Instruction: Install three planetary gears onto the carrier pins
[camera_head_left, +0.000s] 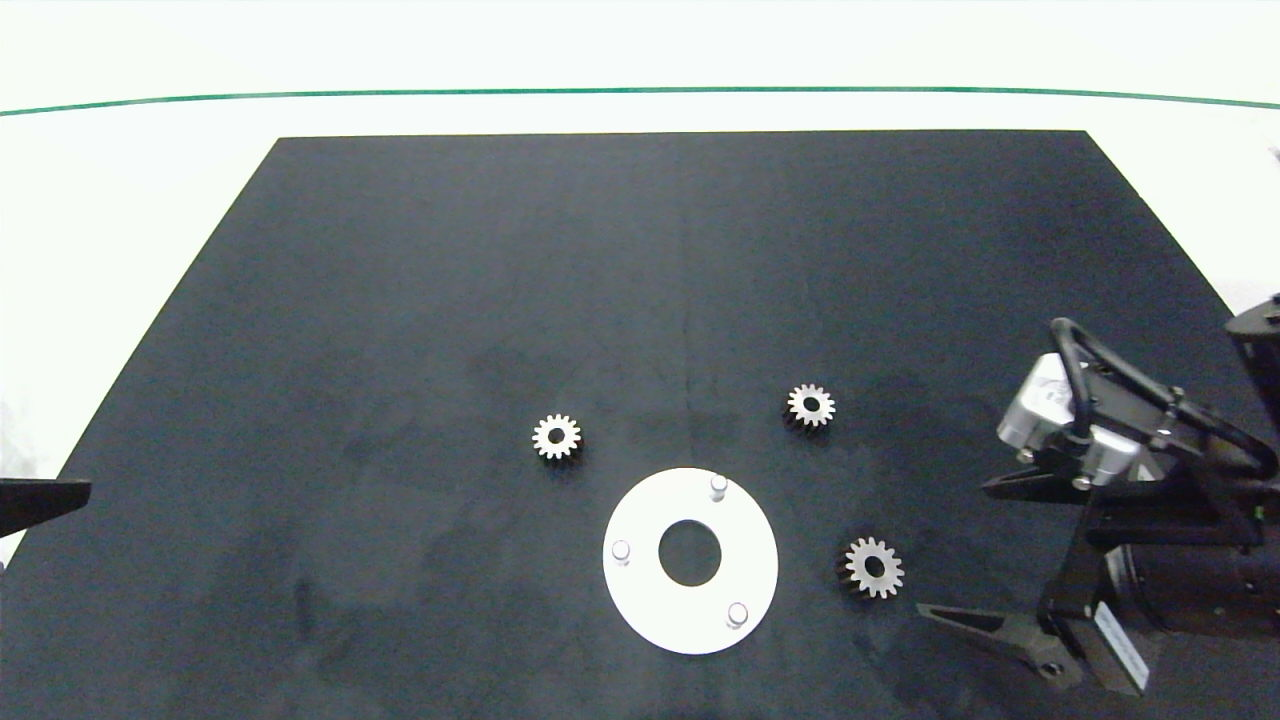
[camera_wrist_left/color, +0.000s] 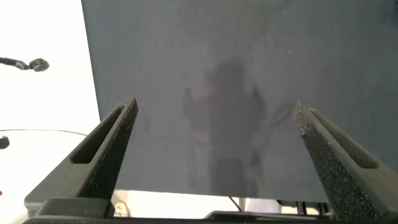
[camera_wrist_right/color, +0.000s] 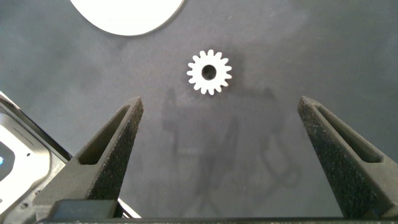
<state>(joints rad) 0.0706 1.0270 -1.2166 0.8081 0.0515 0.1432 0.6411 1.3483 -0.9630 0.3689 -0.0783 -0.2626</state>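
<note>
The flat white round disc (camera_head_left: 690, 610) with a large centre hole lies on the black mat-covered surface (camera_head_left: 400, 300). Its 3 short whitish carrier pins (camera_head_left: 719, 486) (camera_head_left: 621, 550) (camera_head_left: 737, 613) are bare. The 3 small silvery-white planetary gears lie flat on the mat: 1 left of the disc (camera_head_left: 556, 437), 1 beyond it (camera_head_left: 810, 405), 1 just right of it (camera_head_left: 874, 567). The right end effector (camera_head_left: 955, 550), fingers spread wide and empty, hovers near the last gear (camera_wrist_right/color: 209, 72). The left end effector (camera_wrist_left/color: 214, 143), also wide and empty, sits at the mat's left edge.
</note>
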